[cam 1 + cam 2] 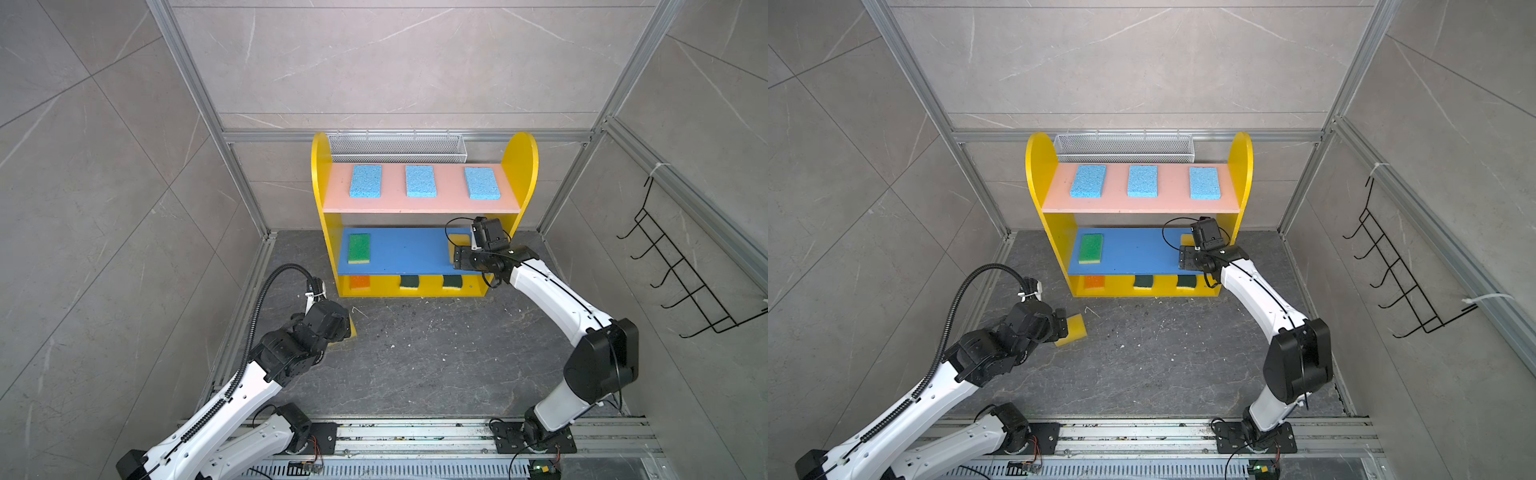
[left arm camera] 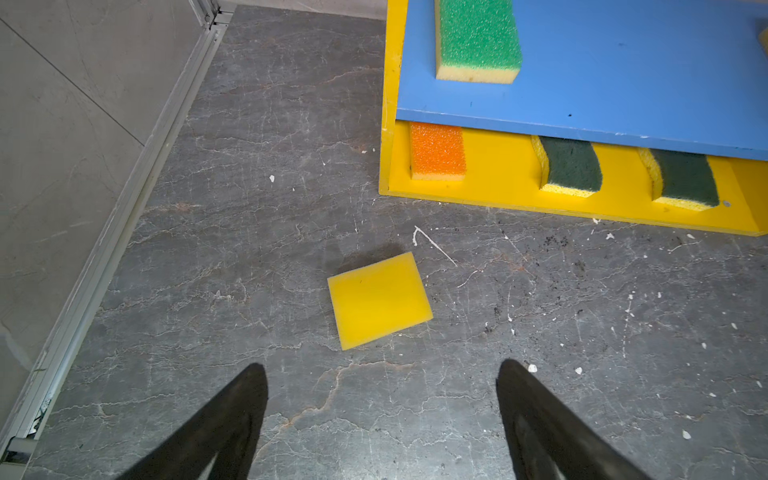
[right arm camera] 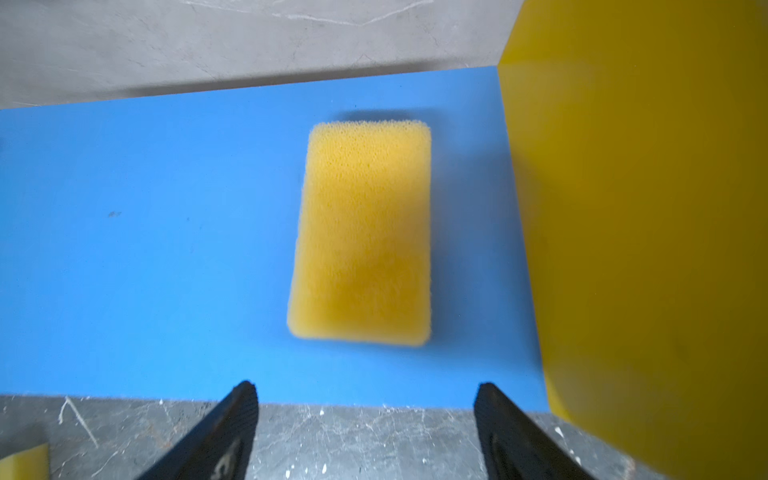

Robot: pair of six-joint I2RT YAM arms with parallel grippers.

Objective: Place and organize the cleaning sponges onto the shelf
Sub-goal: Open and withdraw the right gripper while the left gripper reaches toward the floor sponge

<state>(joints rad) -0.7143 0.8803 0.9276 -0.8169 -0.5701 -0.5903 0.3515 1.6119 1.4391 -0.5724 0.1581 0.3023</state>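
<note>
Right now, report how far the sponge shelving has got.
Done: eight on the shelf: three blue sponges top, green sponge and yellow sponge middle, orange sponge and two scourers bottom. In hand: nothing; left pincer and right pincer stand open. Left: the floor sponge ahead of the left pincer.

Shelf point(image 1: 521, 166): yellow sides, pink top board point(image 1: 449, 203), blue middle board point(image 1: 407, 249), yellow base point(image 2: 498, 166). On the pink, three light-blue sponges point(image 1: 420, 181); on the blue, a green sponge point(image 1: 359, 247) backed yellow and a yellow sponge point(image 3: 363, 232); on the base, an orange sponge point(image 2: 436, 151) and two dark-green scourers point(image 2: 571, 164). Before the shelf, a yellow pad point(image 2: 379, 300) on grey veined floor point(image 2: 249, 208).
</note>
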